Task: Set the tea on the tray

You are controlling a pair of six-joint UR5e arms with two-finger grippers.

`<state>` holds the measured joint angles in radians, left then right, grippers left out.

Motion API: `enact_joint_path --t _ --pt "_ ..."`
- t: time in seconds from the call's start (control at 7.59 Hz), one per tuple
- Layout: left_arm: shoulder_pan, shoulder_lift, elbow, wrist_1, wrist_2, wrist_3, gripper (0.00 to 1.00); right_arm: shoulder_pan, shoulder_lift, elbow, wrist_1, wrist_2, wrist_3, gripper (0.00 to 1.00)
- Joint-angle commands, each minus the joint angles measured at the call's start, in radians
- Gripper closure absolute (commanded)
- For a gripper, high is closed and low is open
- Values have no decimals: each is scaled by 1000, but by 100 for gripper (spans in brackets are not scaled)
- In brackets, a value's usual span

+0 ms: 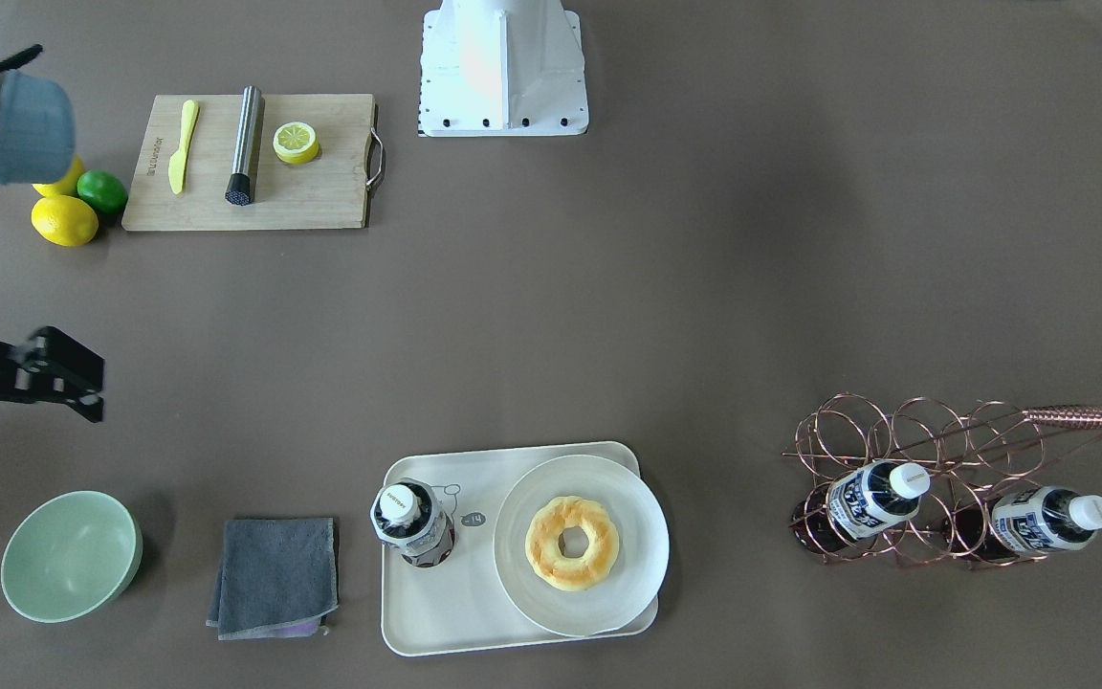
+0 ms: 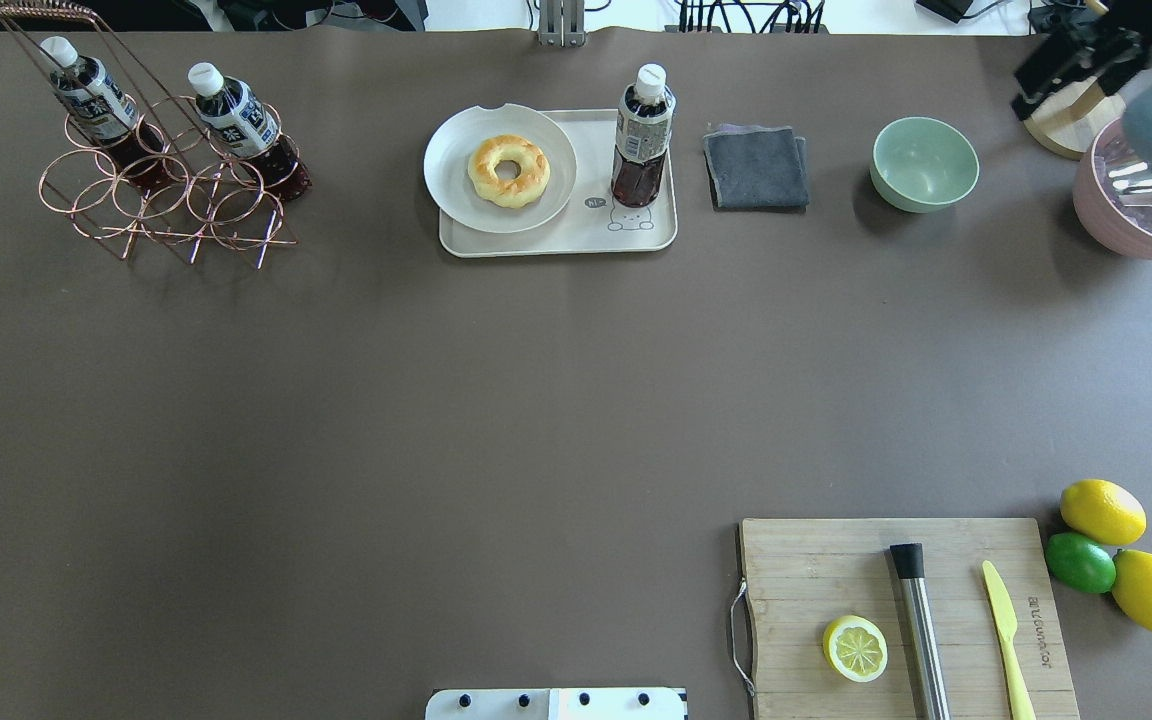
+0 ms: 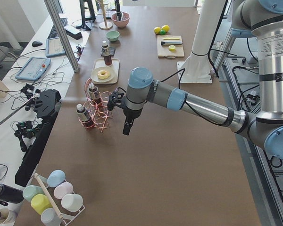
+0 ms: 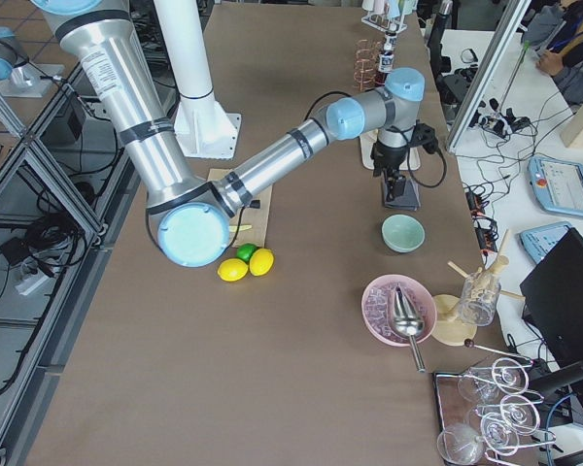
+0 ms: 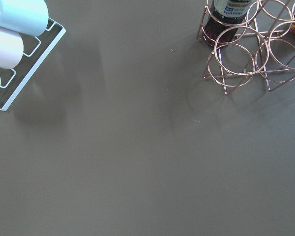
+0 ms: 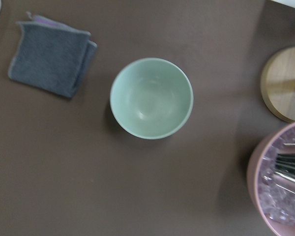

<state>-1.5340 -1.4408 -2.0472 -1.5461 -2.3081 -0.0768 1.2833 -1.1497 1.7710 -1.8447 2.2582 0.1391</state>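
The tea (image 1: 412,522) stood upright on the tray (image 1: 436,612) beside the plate (image 1: 642,593), so the task looked done; the right gripper (image 1: 97,390) was well apart, fingers parted and empty, while the left gripper (image 3: 127,130) was empty too, though whether it was open or closed I could not judge.

Surface (image 2: 536,400): matt brown, smooth. Tea bottle (image 2: 642,140): clear glossy plastic, printed label. Tray (image 2: 556,243): cream, matt, smooth. Bottle rack (image 2: 166,210): shiny copper-coloured metal wire. Cutting board (image 2: 806,580): bare wood, visible grain. Cloth (image 2: 756,168): grey, napped. Bowl (image 2: 924,165): pale green, satin. Cylinder (image 2: 921,630): brushed metal.
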Motion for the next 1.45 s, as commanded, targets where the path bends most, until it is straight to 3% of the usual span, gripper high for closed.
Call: enact_joint_path --t 0.0,0.13,0.4,0.66,1.05,1.32 --pt "-2 -76 43 114 -1 47 3 144 -297 64 -25 -12 -348 0" --pt "-2 -81 71 138 -2 52 3 213 -362 64 -24 -12 -454 0" --pt "-3 -69 175 133 -23 55 3 251 -424 62 -24 -9 -498 0" --pt "-49 -18 217 126 -62 69 3 251 -445 62 -24 -9 -494 0" --pt "-123 36 300 -6 -71 107 3 251 -447 65 -24 -9 -483 0" --pt "-126 37 286 -9 -73 106 3 251 -452 53 -24 -8 -484 0"
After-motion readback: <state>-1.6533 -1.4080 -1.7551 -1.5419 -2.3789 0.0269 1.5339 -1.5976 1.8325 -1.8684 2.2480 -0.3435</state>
